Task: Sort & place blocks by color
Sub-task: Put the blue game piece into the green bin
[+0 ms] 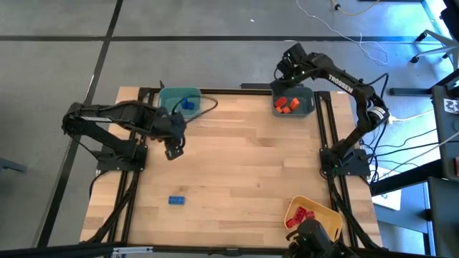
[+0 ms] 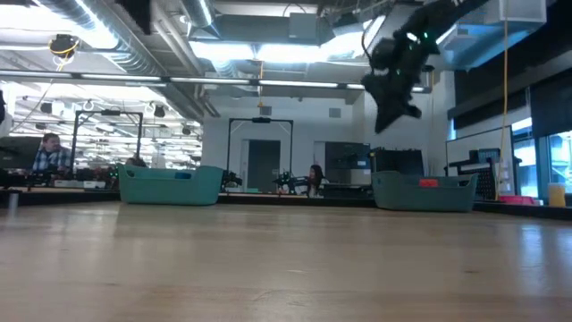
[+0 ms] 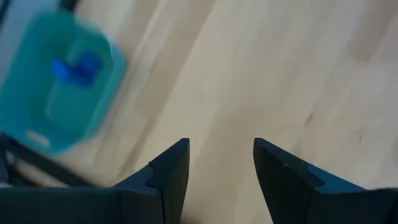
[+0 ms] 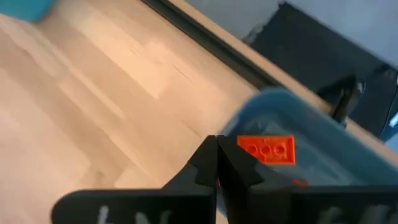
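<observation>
Blocks are mostly sorted. I see one blue block (image 1: 177, 200) left on the bench (image 1: 244, 172), small, light, hard; I'd pinch its long sides. Left fingers (image 1: 173, 152) are part open, empty. Right fingers (image 1: 287, 56) are shut, empty, above the grey-blue bin.

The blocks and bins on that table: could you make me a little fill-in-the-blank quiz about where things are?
1. The orange blocks lie in the ____ bin.
2. One block lies alone on the table; its colour is ____.
3. The yellow bin holds ____ blocks.
4. The right hand above the grey-blue bin has its fingers ____.

Missing words: grey-blue; blue; red; shut
</observation>
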Robot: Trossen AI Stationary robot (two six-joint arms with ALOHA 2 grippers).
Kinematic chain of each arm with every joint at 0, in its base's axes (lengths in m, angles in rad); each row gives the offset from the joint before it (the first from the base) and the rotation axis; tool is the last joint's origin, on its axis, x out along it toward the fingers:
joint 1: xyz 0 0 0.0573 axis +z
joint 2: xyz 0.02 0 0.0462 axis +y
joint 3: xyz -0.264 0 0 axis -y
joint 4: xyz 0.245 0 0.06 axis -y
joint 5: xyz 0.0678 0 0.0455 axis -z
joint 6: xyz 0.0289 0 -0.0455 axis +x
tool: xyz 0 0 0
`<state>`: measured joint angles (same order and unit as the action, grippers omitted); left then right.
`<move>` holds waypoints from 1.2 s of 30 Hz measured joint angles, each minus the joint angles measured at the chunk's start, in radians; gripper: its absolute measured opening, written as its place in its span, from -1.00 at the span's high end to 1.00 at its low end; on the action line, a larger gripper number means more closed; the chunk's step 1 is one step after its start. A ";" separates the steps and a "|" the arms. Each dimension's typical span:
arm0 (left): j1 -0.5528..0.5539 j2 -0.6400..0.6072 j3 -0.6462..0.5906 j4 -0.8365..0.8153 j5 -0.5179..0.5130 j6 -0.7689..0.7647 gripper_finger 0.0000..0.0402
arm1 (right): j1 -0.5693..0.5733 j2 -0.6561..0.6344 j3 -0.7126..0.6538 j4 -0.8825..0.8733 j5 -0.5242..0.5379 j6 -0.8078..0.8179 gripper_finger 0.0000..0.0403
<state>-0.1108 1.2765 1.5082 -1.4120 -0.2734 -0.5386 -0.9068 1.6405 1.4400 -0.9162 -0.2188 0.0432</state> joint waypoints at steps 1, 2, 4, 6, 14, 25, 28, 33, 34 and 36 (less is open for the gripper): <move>-0.014 0.001 0.000 -0.030 0.009 -0.033 0.15 | 0.011 0.000 0.029 -0.017 0.000 -0.004 0.96; -0.032 0.001 -0.003 -0.046 0.015 -0.055 0.15 | 0.023 0.000 0.058 -0.032 0.000 -0.014 0.97; -0.070 0.005 -0.021 -0.045 0.041 -0.063 0.15 | 0.047 0.000 0.112 -0.059 0.000 -0.031 0.99; -0.114 0.013 -0.052 -0.037 0.085 -0.079 0.15 | 0.072 0.000 0.161 -0.089 -0.001 -0.048 0.98; -0.295 0.007 -0.242 0.143 0.188 -0.141 0.15 | 0.184 0.000 0.336 -0.207 0.000 -0.109 0.99; -0.435 0.009 -0.504 0.397 0.189 -0.289 0.15 | 0.335 -0.001 0.485 -0.320 0.000 -0.130 0.99; -0.473 0.009 -0.585 0.469 0.206 -0.296 0.15 | 0.373 -0.002 0.502 -0.326 0.011 -0.126 0.99; -0.496 0.009 -0.685 0.549 0.305 -0.307 0.15 | 0.423 -0.002 0.507 -0.340 0.060 -0.125 0.99; -0.495 0.009 -0.698 0.553 0.303 -0.320 0.15 | 0.429 -0.002 0.507 -0.341 0.066 -0.125 0.99; -0.490 0.009 -0.717 0.558 0.299 -0.324 0.15 | 0.439 -0.002 0.507 -0.341 0.076 -0.124 0.99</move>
<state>-0.6009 1.2854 0.7907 -0.8543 0.0256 -0.8627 -0.4677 1.6390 1.9472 -1.2568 -0.1430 -0.0811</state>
